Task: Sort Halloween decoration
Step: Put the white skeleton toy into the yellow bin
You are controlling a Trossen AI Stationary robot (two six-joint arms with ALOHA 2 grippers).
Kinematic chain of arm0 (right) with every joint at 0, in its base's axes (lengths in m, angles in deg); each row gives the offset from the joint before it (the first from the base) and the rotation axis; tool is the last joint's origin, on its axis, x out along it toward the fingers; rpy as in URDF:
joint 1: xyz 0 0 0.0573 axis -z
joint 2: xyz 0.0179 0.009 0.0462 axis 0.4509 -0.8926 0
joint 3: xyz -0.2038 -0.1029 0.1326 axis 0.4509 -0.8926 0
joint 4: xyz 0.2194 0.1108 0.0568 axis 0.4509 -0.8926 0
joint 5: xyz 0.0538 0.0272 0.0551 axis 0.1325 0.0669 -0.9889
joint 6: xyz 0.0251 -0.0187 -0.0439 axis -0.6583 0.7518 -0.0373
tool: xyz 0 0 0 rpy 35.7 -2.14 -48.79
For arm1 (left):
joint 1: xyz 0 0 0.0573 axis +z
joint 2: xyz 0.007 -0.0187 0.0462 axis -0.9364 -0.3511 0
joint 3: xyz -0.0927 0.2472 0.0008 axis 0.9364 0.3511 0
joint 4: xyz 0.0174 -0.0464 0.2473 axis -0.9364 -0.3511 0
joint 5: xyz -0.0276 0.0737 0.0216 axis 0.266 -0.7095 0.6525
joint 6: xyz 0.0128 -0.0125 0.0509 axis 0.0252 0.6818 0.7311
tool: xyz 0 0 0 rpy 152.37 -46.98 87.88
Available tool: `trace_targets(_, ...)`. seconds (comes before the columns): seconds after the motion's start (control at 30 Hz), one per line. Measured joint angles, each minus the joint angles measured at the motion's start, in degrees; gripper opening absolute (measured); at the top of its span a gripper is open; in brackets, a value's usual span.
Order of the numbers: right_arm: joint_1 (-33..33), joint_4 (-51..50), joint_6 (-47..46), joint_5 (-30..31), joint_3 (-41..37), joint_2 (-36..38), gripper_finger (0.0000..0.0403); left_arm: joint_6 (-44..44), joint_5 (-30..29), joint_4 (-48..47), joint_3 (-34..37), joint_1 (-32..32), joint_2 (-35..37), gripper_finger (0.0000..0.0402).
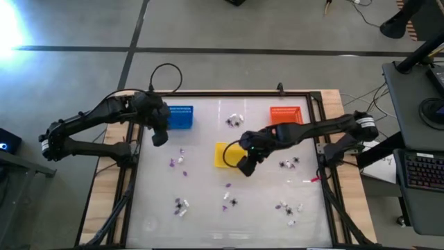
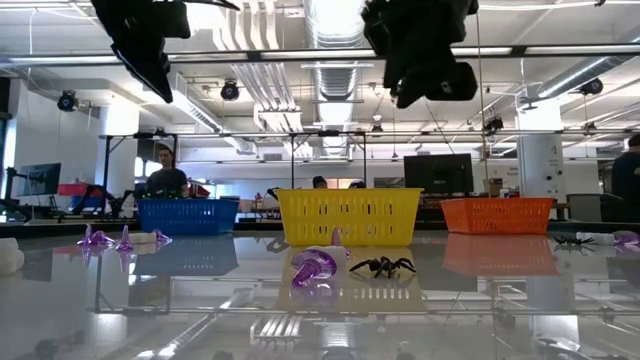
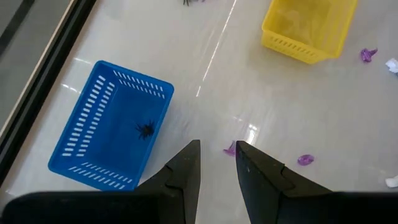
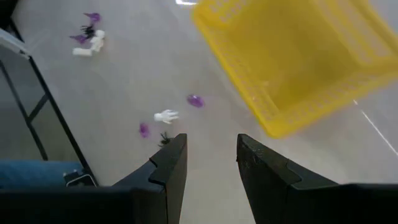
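The Halloween decoration lies scattered on the table: tiny purple, white and black trinkets point(image 1: 178, 160), point(image 1: 288, 164), point(image 1: 229, 202). One black spider point(image 3: 146, 129) lies inside the blue basket point(image 1: 182, 117). My left gripper point(image 3: 217, 149) hangs open and empty above the table just beside the blue basket's near left corner point(image 1: 159, 135). My right gripper point(image 4: 211, 143) is open and empty too, raised at the yellow basket's point(image 1: 226, 154) near right corner point(image 1: 245, 167). A white figure point(image 4: 166, 116), purple pieces point(image 4: 195, 100) and a black one point(image 4: 165, 138) lie on the table below it.
The orange basket point(image 1: 286, 114) stands at the far right, with trinkets point(image 1: 236, 121) between it and the blue one. More pieces lie near the front edge point(image 1: 182, 206), point(image 1: 288, 208). In the low view a purple piece point(image 2: 313, 270) and a black spider point(image 2: 383, 266) lie before the yellow basket point(image 2: 350, 215).
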Motion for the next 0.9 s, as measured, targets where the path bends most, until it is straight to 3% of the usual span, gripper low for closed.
trace_targets(0.3,-3.3,1.2,13.8,0.0,6.2,-7.6,0.0132,1.3,0.0,0.0,0.0,0.0,-0.1,0.0085)
trace_targets(0.6,-6.4,1.3,33.8,-0.1,15.7,-15.3,0.0132,3.0,0.0,-0.1,0.0,0.0,0.0,0.0084)
trace_targets(0.9,-7.8,1.1,44.0,-0.2,18.3,-20.2,0.0132,4.3,0.0,-0.5,0.0,0.0,0.0,0.0084)
